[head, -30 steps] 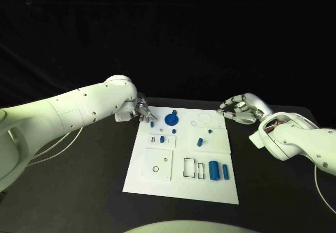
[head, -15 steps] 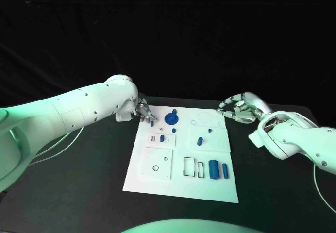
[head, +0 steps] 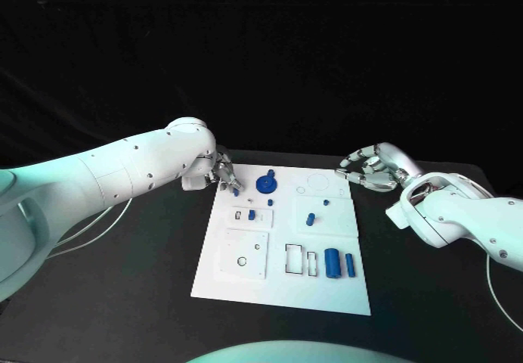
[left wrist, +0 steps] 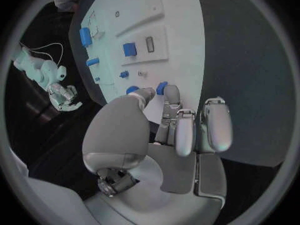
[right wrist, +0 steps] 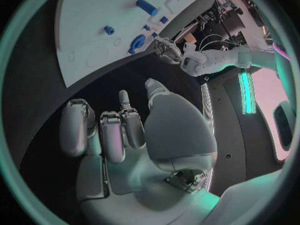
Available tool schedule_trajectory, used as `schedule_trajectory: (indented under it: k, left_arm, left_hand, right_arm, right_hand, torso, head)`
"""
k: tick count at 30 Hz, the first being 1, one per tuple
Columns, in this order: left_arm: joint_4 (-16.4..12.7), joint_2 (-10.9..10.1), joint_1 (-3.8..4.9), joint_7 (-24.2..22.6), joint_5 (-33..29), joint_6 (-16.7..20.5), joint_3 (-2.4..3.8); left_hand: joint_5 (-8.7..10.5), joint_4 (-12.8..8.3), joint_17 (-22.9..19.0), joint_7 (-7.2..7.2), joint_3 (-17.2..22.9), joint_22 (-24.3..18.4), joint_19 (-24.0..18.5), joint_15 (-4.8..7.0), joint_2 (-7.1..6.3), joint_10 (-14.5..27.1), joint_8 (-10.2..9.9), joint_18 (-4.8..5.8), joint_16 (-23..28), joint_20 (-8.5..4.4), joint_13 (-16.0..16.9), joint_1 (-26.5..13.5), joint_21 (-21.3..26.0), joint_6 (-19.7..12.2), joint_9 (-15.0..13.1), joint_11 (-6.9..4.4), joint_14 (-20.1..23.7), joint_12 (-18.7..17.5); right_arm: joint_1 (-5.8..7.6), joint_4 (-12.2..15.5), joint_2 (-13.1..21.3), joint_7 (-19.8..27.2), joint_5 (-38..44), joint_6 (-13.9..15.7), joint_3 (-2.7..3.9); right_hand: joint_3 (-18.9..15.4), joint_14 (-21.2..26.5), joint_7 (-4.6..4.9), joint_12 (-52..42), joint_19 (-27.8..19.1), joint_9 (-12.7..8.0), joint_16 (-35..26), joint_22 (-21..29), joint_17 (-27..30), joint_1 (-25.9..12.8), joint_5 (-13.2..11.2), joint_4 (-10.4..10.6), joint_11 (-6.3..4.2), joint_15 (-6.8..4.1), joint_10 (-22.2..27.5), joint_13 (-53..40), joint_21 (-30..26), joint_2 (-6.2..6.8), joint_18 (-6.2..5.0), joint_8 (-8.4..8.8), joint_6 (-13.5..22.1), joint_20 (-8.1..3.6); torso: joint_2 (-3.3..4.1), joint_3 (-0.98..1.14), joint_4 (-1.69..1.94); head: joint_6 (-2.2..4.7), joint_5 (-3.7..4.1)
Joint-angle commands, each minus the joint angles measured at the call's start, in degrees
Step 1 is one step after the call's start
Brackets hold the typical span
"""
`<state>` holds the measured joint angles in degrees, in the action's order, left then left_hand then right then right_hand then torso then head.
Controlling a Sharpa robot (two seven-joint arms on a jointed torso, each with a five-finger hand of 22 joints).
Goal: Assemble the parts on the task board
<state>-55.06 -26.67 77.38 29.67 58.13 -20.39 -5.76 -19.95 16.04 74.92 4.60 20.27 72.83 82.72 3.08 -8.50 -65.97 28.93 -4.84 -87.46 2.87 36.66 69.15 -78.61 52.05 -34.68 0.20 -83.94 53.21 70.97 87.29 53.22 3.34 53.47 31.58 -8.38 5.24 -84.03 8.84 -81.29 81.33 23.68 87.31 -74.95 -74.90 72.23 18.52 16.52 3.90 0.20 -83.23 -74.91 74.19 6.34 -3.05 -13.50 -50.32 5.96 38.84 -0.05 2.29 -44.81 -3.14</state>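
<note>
left hand [head: 221, 175] low at task board [head: 253, 283] far-left corner, fingertips open at small blue part [head: 236, 192], right hand [head: 372, 169] raised off far-right corner, fingers curled, holding nothing

The left hand [head: 221, 174] has edged slightly toward the task board's [head: 286, 287] far corner.

Head camera looks down on the task board [head: 286, 242]; each wrist camera peers past its own fingers [left wrist: 184, 130] toward that same board.
</note>
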Motion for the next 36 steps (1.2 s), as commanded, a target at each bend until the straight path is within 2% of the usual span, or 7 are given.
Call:
schedule_trajectory:
  k: [1, 6, 10, 15, 23, 27, 36]
  left_arm:
    - [0.0, 0.2, -0.03, -0.1, -0.8, -0.4, 0.02]
    - [0.1, 0.3, -0.04, -0.1, -0.8, 0.0, 0.01]
    - [0.1, 0.3, -0.05, -0.2, -1.0, 0.7, 0.01]
    - [0.0, 0.1, -0.05, -0.5, -1.7, 1.4, 0.01]
    - [-0.9, -0.7, -0.05, -1.0, -3.5, 2.2, 0.02]
    - [-3.2, -2.2, -0.05, -1.0, -5.3, 3.3, 0.09]
    - [-13.3, -8.5, -0.04, -1.8, -8.0, 9.0, 0.3]
  left_hand:
    - [0.0, 0.0, 10.5, -0.09, 0.4, 0.0, 0.1, 0.38, 0.04, -0.4, 0.4, 0.99, -0.3, -0.22, 0.1, 0.8, -0.4, 0.4, 0.0, -0.05, -4.8, 0.3]
    - [-0.04, -0.3, 10.7, -0.3, 1.4, 0.2, 0.2, 0.54, 0.77, -0.6, 0.6, 1.02, -0.4, -0.32, 0.2, 2.5, -0.5, 0.5, -0.1, -0.23, -4.9, 0.4]
    - [-0.12, -2.5, 10.8, -0.58, 5.3, 0.3, 0.1, 0.84, 2.14, -1.1, 1.5, 1.01, -0.5, -0.65, 0.8, 6.9, -0.6, 0.1, -0.8, -0.53, -4.9, 0.8]
    - [-0.18, -6.3, 10.8, -0.06, 14.9, 0.6, 0.1, 0.52, 1.08, -1.6, 4.0, 1.06, -0.5, -0.49, 0.8, 8.2, -0.7, -1.3, -3.4, -0.19, -4.9, 0.8]
    - [-0.17, -8.3, 11.0, -0.06, 19.8, 1.1, 0.3, 0.49, 0.15, -2.0, 5.2, 1.14, -0.6, -0.34, 0.9, 6.3, -1.1, -1.5, -4.5, -0.2, -4.9, 1.2]
    - [-0.23, -8.9, 11.1, -0.09, 20.9, 1.3, 0.3, 0.5, -0.15, -2.3, 5.4, 1.18, -0.6, -0.32, 1.1, 5.7, -1.2, -1.4, -4.7, -0.23, -5.0, 1.4]
    - [-0.7, -10.8, 11.7, -0.43, 24.5, 1.8, 0.5, 0.75, -1.56, -3.9, 6.1, 1.25, -1.0, -0.52, 3.0, 3.5, -1.5, -0.5, -5.3, -0.56, -5.2, 3.2]
  right_arm:
    - [-0.04, 0.0, -0.1, 0.5, 0.3, -0.6, 0.01]
    - [-0.04, 0.0, -0.1, 0.5, 0.3, -0.6, 0.01]
    - [-0.04, 0.0, -0.1, 0.5, 0.3, -0.6, 0.01]
    - [-0.04, 0.0, -0.1, 0.5, 0.3, -0.6, 0.01]
    - [-0.06, -0.1, -0.2, 0.5, 0.3, -0.7, 0.01]
    - [-0.09, -0.1, -0.2, 0.5, 0.3, -0.7, 0.01]
    - [-0.16, 0.0, 0.0, 0.5, 0.3, -0.7, 0.0]
  right_hand:
    - [-0.1, -4.0, -0.11, 0.3, -0.4, 0.0, -0.3, -4.1, -6.1, 0.2, 0.3, -0.1, 0.05, -0.4, 0.3, -6.3, -0.2, -0.03, -0.9, -0.25, 0.5, -0.1]
    - [-0.1, -4.0, -0.11, 0.3, -0.4, 0.0, -0.3, -4.1, -6.1, 0.2, 0.3, -0.1, 0.05, -0.4, 0.3, -6.3, -0.2, -0.03, -0.9, -0.25, 0.5, -0.1]
    - [-0.1, -4.0, -0.11, 0.3, -0.4, 0.0, -0.3, -4.1, -6.1, 0.2, 0.3, -0.1, 0.05, -0.4, 0.3, -6.3, -0.2, -0.03, -0.9, -0.25, 0.5, -0.1]
    - [-0.1, -4.0, -0.11, 0.3, -0.4, 0.0, -0.3, -4.1, -6.1, 0.2, 0.3, -0.1, 0.05, -0.4, 0.3, -6.3, -0.2, -0.03, -0.9, -0.25, 0.5, -0.1]
    - [-0.1, -4.0, -0.11, 0.3, -0.4, 0.0, -0.3, -4.0, -6.1, 0.3, 0.2, 0.0, 0.05, -0.4, 0.3, -6.3, -0.3, -0.07, -0.92, -0.3, 0.5, -0.1]
    - [-0.1, -4.0, -0.11, 0.3, -0.4, 0.0, -0.3, -4.0, -6.1, 0.3, 0.2, 0.0, 0.05, -0.4, 0.3, -6.3, -0.3, -0.07, -0.92, -0.3, 0.5, -0.1]
    - [-0.1, -4.0, -0.11, 0.3, -0.4, 0.0, -0.3, -4.0, -6.1, 0.3, 0.2, 0.0, 0.05, -0.4, 0.3, -6.3, -0.3, -0.07, -0.92, -0.3, 0.5, -0.1]
  torso:
    - [-0.01, 0.02, 0.01]
    - [-0.04, 0.01, 0.03]
    - [-0.08, 0.0, -0.02]
    - [-0.09, 0.02, 0.01]
    - [-0.17, 0.03, 0.04]
    - [-0.2, 0.02, 0.06]
    - [-0.3, 0.06, 0.18]
  head:
    - [-0.19, 0.0]
    - [-0.2, 0.03]
    - [-0.19, -0.04]
    - [-0.22, -0.1]
    - [-0.16, -0.22]
    - [-0.03, -0.26]
    - [0.1, -0.42]
